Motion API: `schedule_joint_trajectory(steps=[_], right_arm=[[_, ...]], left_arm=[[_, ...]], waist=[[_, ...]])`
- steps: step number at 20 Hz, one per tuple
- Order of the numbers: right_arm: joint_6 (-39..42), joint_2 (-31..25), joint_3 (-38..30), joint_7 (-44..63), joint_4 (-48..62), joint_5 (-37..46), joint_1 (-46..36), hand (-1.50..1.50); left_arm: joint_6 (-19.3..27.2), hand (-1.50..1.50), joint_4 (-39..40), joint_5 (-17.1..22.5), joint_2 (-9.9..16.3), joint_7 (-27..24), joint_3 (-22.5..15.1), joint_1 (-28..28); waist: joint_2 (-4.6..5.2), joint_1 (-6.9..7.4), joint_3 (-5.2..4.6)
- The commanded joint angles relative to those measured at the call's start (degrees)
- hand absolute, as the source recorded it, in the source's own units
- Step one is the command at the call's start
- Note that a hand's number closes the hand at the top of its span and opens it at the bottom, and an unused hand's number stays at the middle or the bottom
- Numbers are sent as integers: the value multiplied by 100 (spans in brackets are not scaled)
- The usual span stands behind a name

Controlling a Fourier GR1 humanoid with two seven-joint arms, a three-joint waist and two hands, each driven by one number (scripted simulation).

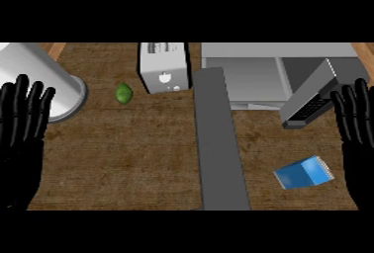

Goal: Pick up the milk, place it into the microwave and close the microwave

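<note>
A blue milk carton (303, 174) lies on its side on the wooden counter at the lower right. Behind it stands the grey microwave (256, 69), its door (312, 95) swung open toward the front. My right hand (355, 116) shows at the right edge, open with fingers up, beside the keypad panel and above the carton, touching neither. My left hand (23, 113) stays open at the left edge, far from the carton.
The grey microwave door runs down the middle of the counter. A white toaster (163, 66) stands at the back, a green avocado (124, 93) to its left. A large white cylinder (44, 79) stands at the far left.
</note>
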Motion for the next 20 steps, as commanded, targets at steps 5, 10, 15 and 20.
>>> schedule_joint_trajectory(steps=[5, 10, 15, 20], right_arm=[[1100, -610, -844, 171, -1002, -1542, 1097, -150], [1741, -1117, -1594, 493, -746, -3131, 1002, -150], [2286, -749, -1811, 63, -976, -3067, 2066, -150], [1853, -1022, -2137, 720, -751, -3155, 1449, -150]], left_arm=[[-215, -150, 360, 30, 62, -183, 137, 176], [-376, -150, 21, 1355, -140, 703, 311, 145], [-1053, -150, -567, 1899, -14, 175, 691, 1544], [-1127, -150, -1624, 2219, -35, 669, 800, 2196]], waist=[[-33, -155, -126], [-36, -128, -124], [-38, -87, -128], [-32, -31, -129]])
